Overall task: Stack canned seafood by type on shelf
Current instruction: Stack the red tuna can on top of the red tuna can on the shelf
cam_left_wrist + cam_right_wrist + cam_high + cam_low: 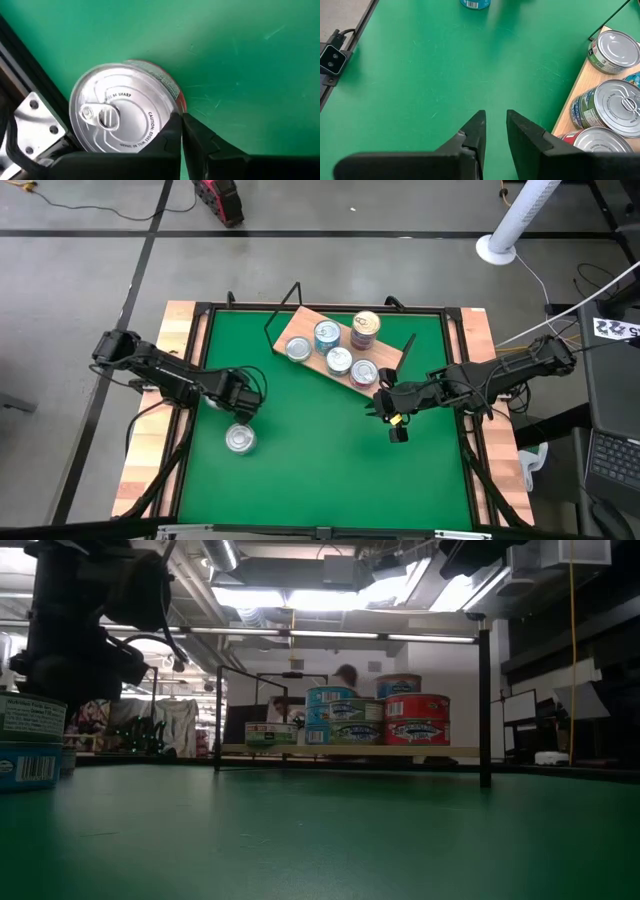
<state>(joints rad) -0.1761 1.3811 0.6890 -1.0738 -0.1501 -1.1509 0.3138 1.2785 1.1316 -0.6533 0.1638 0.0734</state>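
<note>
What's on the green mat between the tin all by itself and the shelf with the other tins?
Nothing but bare green mat. The high view shows the lone tin near the left gripper, and no tins lie on the way to the shelf.

Only readable bits are on the tin lid (117, 117): "BE SHARP" and "CAUTION", rest is too tiny.

Your left gripper (243, 408) hides any tin beneath it; the low view crops the nearest tins (30, 745).
</note>
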